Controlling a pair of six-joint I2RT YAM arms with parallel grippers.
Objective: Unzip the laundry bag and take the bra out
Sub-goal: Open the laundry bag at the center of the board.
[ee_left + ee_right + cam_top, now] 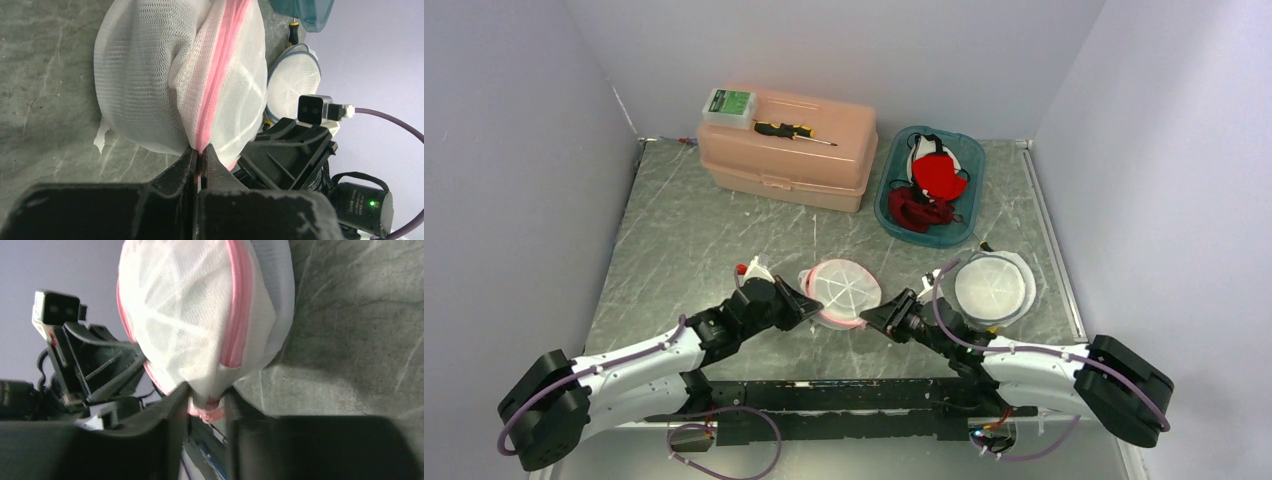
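- Three lilac walls (pixel 824 50) are enclosing a grey marbled worktop (pixel 674 240).
- Round white mesh laundry bag (pixel 839 290) is lying at its centre.
- The left wrist view is showing the left hand (pixel 200 156) clamping the bag's pink zipper (pixel 215 90).
- Its edge is sitting between the right hand (pixel 207 402)'s parted fingers; grip unclear.

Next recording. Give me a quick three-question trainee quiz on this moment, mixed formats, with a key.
1. True or false: the left gripper is shut on the bag at its pink zipper.
2. What lies on the toolbox next to the green box? A) scissors B) screwdriver C) pen
3. Fill in: the red garments lie in the teal ____.

Key: 1 true; 2 B; 3 bin.
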